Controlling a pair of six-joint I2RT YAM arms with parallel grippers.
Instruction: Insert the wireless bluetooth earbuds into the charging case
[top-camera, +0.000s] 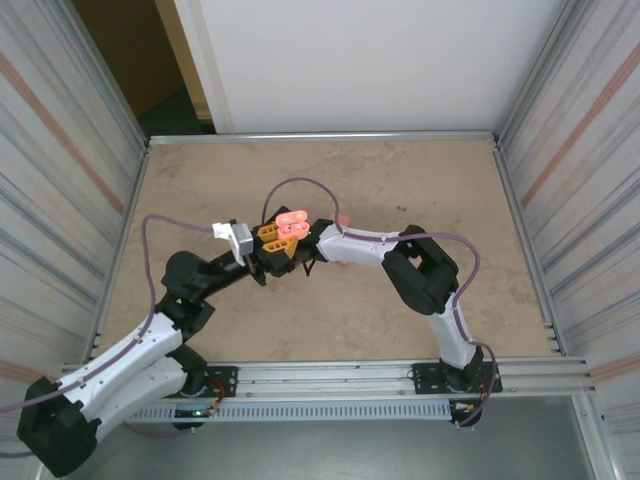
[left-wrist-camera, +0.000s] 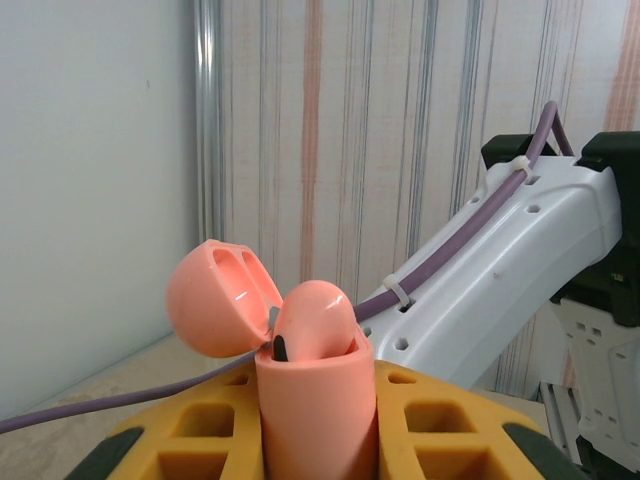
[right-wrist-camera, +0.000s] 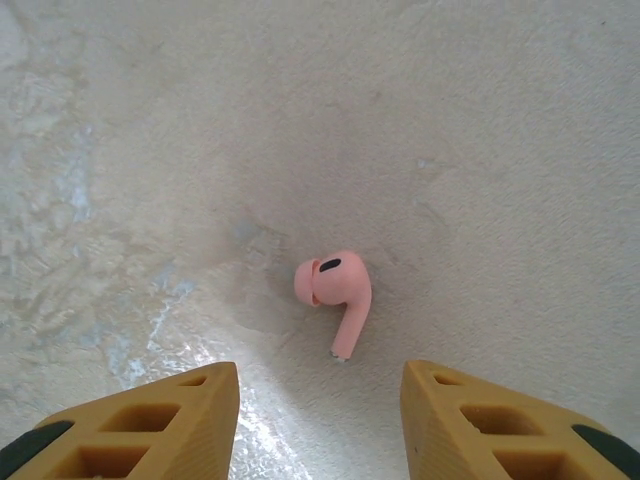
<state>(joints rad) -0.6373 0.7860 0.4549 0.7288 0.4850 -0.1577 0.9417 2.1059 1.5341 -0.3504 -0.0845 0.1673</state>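
The left gripper (left-wrist-camera: 320, 445) holds the charging case (left-wrist-camera: 318, 405) upright above the table, its yellow fingers (left-wrist-camera: 190, 435) pressed against the case's two sides. The lid (left-wrist-camera: 215, 295) is swung open and tips away to the left, showing two hollows inside. One earbud (left-wrist-camera: 315, 320) sits in the mouth of the case, its rounded head standing proud of the rim, with a small dark spot on the side facing the hinge. Behind the case in the left wrist view runs a white link of the right arm (left-wrist-camera: 500, 270), with a purple cable (left-wrist-camera: 450, 255) tied along it

From above, the case shows pink and open near the middle of the table (top-camera: 420, 330), a little left of centre, where the two arms meet. The left arm reaches in from the near left and the right arm bends in from the near right

The right gripper (right-wrist-camera: 318, 372) points down at the table, its jaws spread and pinching nothing. A second earbud (right-wrist-camera: 336, 292) lies loose on the tan surface just beyond the gap between the fingertips. It touches neither finger, and its stem points back toward that gap, with a dark oval showing on the head
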